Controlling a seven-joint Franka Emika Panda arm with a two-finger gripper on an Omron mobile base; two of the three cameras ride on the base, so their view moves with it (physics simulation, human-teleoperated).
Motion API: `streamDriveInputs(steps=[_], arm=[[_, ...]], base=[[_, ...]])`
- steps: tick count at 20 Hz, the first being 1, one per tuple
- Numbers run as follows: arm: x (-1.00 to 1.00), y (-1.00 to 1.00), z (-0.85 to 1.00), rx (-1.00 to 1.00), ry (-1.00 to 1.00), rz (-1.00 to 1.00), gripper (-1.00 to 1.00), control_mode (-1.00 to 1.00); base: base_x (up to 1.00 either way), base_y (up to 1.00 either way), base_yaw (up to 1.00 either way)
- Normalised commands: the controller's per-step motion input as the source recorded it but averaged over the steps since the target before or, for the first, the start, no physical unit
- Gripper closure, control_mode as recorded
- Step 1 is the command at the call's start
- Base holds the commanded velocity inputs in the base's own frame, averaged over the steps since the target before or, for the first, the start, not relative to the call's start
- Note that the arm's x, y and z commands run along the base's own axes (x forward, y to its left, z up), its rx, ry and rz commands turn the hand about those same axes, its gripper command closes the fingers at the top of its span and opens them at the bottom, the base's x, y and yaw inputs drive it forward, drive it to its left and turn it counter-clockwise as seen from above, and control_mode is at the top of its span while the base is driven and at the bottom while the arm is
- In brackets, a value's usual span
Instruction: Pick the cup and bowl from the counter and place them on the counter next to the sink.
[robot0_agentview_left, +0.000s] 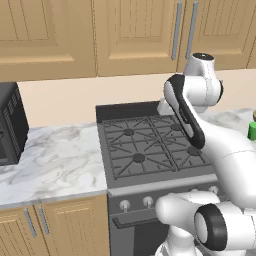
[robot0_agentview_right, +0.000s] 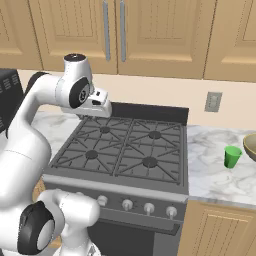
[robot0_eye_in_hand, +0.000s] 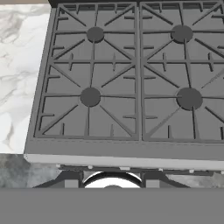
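Note:
The small green cup (robot0_agentview_right: 232, 156) stands upright on the white marble counter (robot0_agentview_right: 210, 175) to the right of the stove, and it also peeks in at the right edge (robot0_agentview_left: 252, 131). Just right of it, the olive-gold bowl (robot0_agentview_right: 251, 146) is cut off by the picture's edge. My gripper (robot0_agentview_right: 97, 111) hangs over the back left of the stove, far from both and pointing down at the grates. Its fingers are hidden, so I cannot tell whether they are open or shut. Nothing is seen in them. The sink is out of view.
A black gas stove (robot0_agentview_left: 145, 145) with raised grates (robot0_eye_in_hand: 131, 87) lies under the hand. A black microwave (robot0_agentview_left: 10, 125) stands on the left counter stretch (robot0_agentview_left: 55, 160). Wooden wall cabinets hang above, and an outlet (robot0_agentview_right: 213, 101) sits on the back wall.

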Motion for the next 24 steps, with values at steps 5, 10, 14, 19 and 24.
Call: streamDriveInputs(steps=[5,10,14,19,24], arm=[[0.01,-0.09,-0.07,0.0,0.0,0.0,-1.0,-1.0],[0.01,-0.67,-0.17,0.0,0.01,0.0,-1.0,-1.0],[0.03,-1.0,-0.2,0.0,0.05,0.0,-1.0,-1.0],[0.06,-1.0,-0.24,0.0,0.09,0.0,-1.0,-1.0],[0.04,-1.0,-0.2,0.0,0.1,0.0,-1.0,-1.0]], base=[[0.0,0.0,0.0],[0.0,0.0,0.0],[0.0,0.0,0.0],[0.0,0.0,0.0],[0.0,0.0,0.0]])
